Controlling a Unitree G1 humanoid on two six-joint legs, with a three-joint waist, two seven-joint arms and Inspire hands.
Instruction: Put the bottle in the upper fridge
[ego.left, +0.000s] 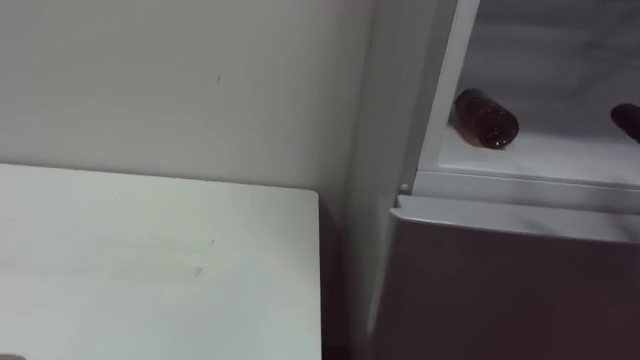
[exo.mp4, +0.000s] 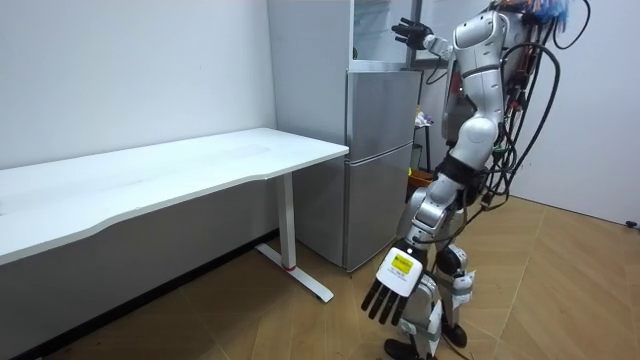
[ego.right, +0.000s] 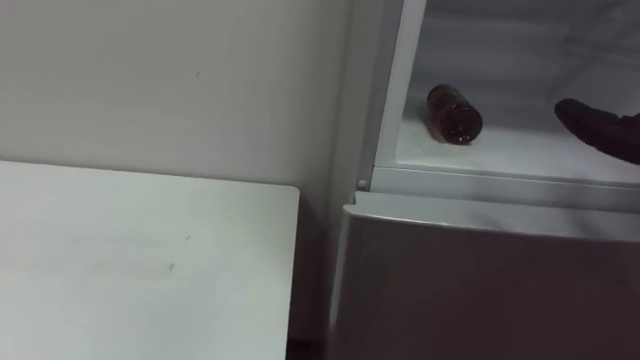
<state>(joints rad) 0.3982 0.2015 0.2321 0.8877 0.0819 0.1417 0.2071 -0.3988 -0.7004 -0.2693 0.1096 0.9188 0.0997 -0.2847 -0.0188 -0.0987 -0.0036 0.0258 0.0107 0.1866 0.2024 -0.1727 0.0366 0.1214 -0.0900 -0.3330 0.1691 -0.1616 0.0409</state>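
Observation:
A brown bottle (ego.left: 486, 118) lies on its side on the white shelf of the upper fridge compartment (ego.left: 560, 160), near its left wall. My right hand (ego.right: 600, 130) reaches into that compartment from the right. Its dark fingers are straight and stay a short way to the right of the bottle without touching it. In the room view this hand (exo.mp4: 408, 32) is raised at the fridge's top with its fingers spread. My left hand (exo.mp4: 395, 290) hangs low beside my leg, fingers straight and pointing down, holding nothing. I stand right in front of the fridge (exo.mp4: 380, 160).
The lower fridge door (ego.left: 500, 290) is shut below the open compartment. A white table (ego.left: 150, 260) stands against the wall just left of the fridge, with a narrow gap between them. The floor behind me is wooden (exo.mp4: 560, 290).

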